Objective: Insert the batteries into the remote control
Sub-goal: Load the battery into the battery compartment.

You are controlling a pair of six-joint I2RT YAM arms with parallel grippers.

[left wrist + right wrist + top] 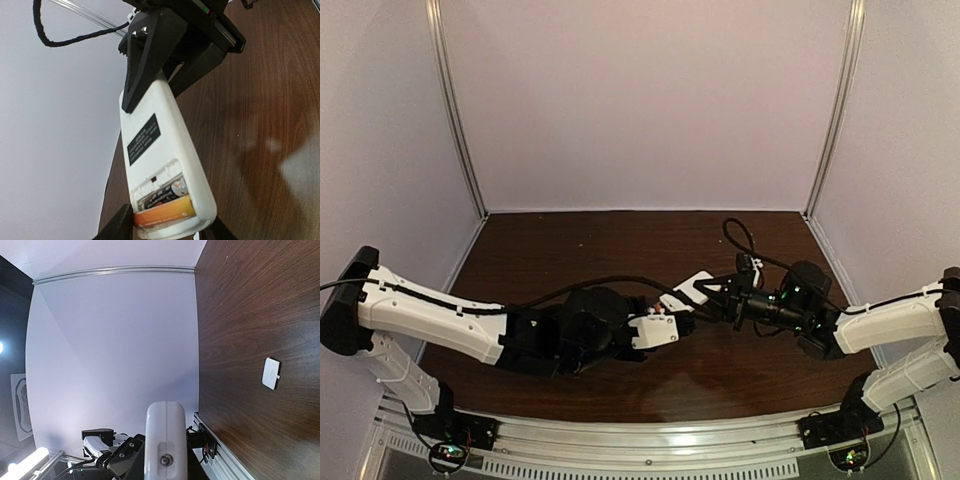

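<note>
The remote control (165, 150) is held off the table between both grippers, white back up. Its battery recess is uncovered and holds the dark battery (161, 196) and the orange battery (162, 211) side by side. My left gripper (167, 232) is shut on the sides of the battery end, and my right gripper (152, 97) is shut on the far end. In the top view the remote (692, 290) sits between the left gripper (682, 322) and the right gripper (722, 296). The right wrist view shows the remote's front end (165, 432).
A small white square cover piece (270, 373) lies flat on the dark wooden table (250, 315), apart from both grippers. White walls close in the table on three sides. A metal rail (640, 440) runs along the near edge.
</note>
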